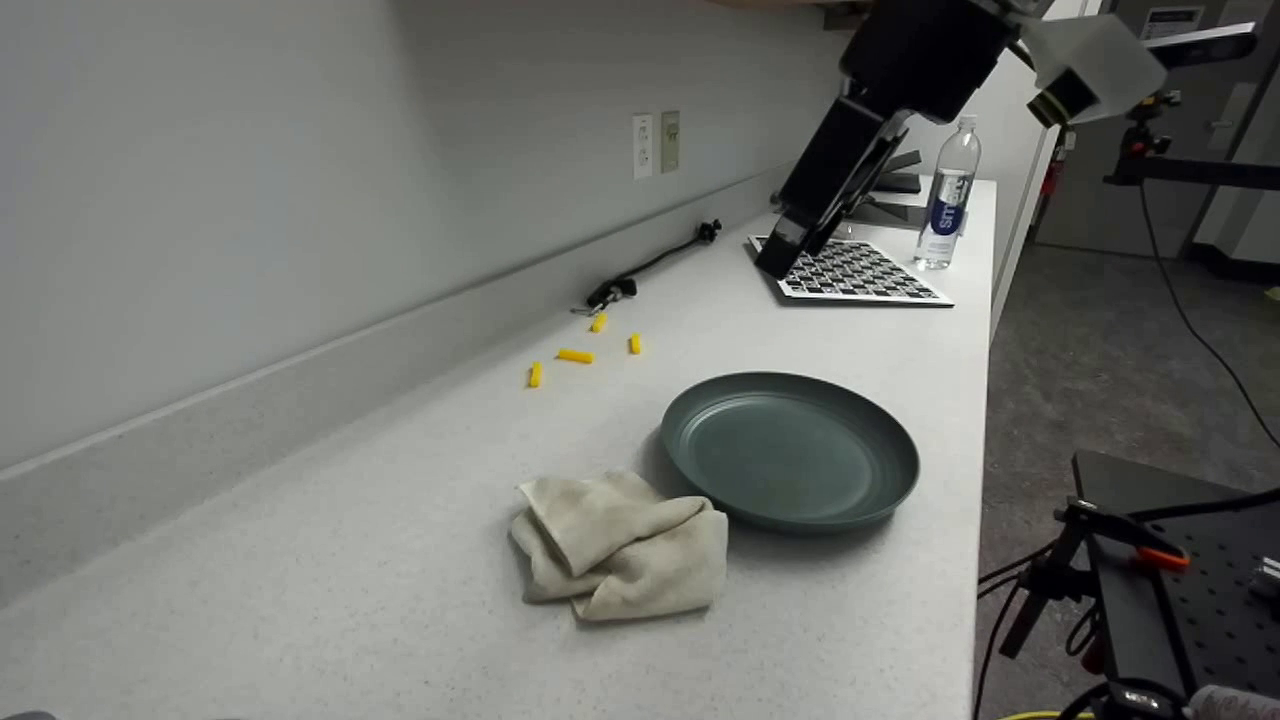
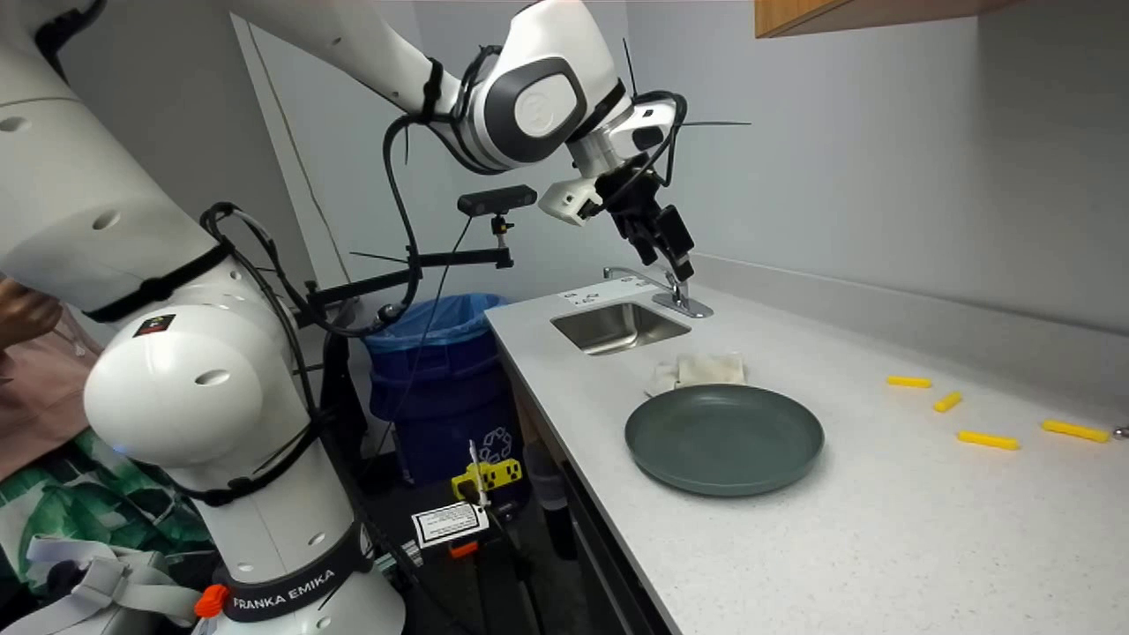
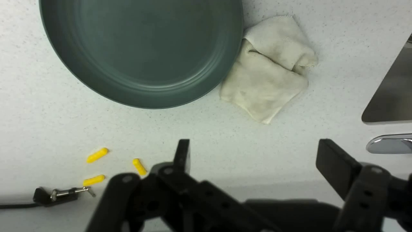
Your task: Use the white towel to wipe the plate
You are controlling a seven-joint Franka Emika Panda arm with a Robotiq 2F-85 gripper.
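My wrist view, the nearest, looks steeply down past my fingers (image 3: 338, 167) onto the tabletop (image 3: 206, 129). In an exterior view I face along it, toward a bottle (image 1: 945, 205); in an exterior view, roughly the opposite way, past my arm (image 2: 172, 388) to the sink (image 2: 620, 328). All share the plate (image 3: 145, 42) and towel (image 3: 264, 79).

On the counter (image 1: 380, 560), in an exterior view, the towel (image 1: 630, 555) lies just beside the plate (image 1: 790, 450) at its eight o'clock; four sticks (image 1: 575, 356) lie at ten, a board (image 1: 865, 272) at one, and a bottle (image 1: 945, 205) at the board's two. In the wrist view, the sink (image 3: 394, 96) lies at the towel's three o'clock.
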